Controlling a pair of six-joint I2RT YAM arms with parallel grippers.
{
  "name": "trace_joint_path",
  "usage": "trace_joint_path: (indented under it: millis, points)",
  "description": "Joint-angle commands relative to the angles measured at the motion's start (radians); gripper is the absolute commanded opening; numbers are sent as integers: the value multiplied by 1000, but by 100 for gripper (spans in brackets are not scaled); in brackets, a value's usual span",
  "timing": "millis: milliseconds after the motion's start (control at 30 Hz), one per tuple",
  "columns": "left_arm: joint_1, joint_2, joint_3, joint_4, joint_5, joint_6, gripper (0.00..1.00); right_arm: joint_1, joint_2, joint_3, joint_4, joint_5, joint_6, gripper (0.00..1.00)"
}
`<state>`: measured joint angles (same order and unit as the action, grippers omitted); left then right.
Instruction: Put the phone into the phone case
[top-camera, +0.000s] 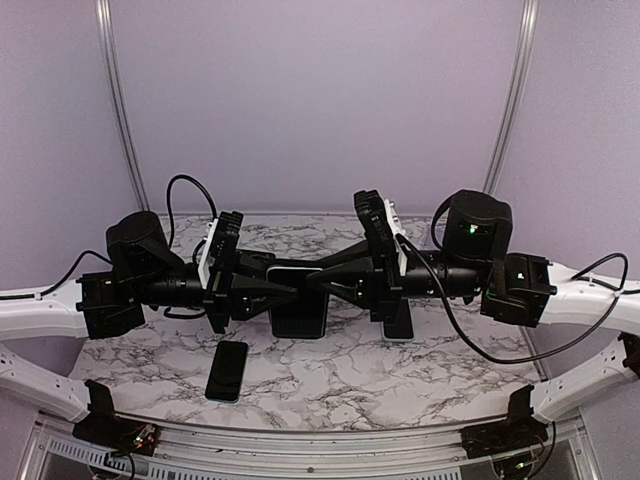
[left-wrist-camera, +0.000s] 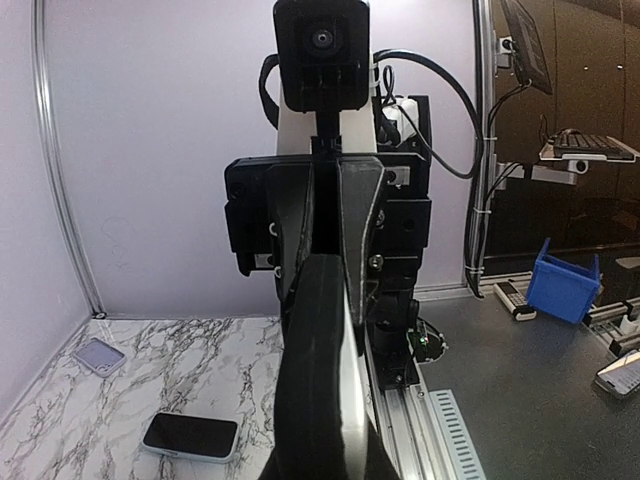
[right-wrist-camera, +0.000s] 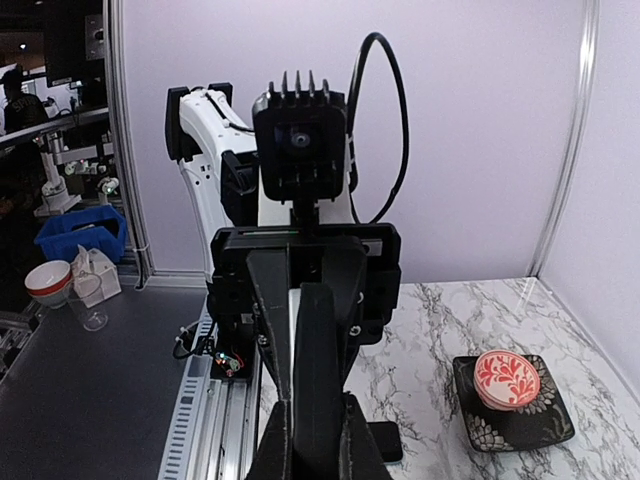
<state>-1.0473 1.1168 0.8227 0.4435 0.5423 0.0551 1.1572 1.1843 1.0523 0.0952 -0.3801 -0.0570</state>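
Now, one dark slab (top-camera: 297, 312) hangs pinched at both ends.
L gripper (top-camera: 283, 293) & R gripper (top-camera: 322, 284) squeeze it, prob to pass it from L to R.

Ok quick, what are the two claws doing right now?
Left gripper: shut on the dark slab.
Right gripper: shut on the dark slab too.

From high behind the near edge of the table (top-camera: 330, 390), the top view looks down on it. Both wrist views hang close above its middle, level, facing each other; all three share its top.
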Motion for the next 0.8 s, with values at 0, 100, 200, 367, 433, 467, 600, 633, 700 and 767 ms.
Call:
trace_joint_path:
  millis: [0,100,200,367,433,467,600,633,700,767]
  points:
    - [-3,-28,13,55,-28,9,0,6,11,37,-16,8,-4,0]
    - [-3,-28,11,53,-39,10,0,4,-5,32,-19,30,0,0]
    - [-3,-17,10,54,-61,-3,0,4,-30,19,15,33,10,0]
    - [-3,7,1,51,-51,-22,43,4,-86,-11,132,26,31,0]
    - [-3,11,-4,52,-51,-29,44,4,-107,-18,176,22,35,0]
    - [-3,13,-7,52,-53,-33,43,3,-117,-20,192,16,36,0]
    - [-5,25,0,51,-48,-45,31,3,-132,-27,225,13,41,0]
    - [-6,32,5,51,-43,-47,23,3,-131,-29,229,17,42,0]
    - [-9,40,13,52,-38,-47,0,2,-130,-30,236,21,43,0]
    - [-16,41,13,51,-32,-43,0,1,-131,-32,239,28,48,0]
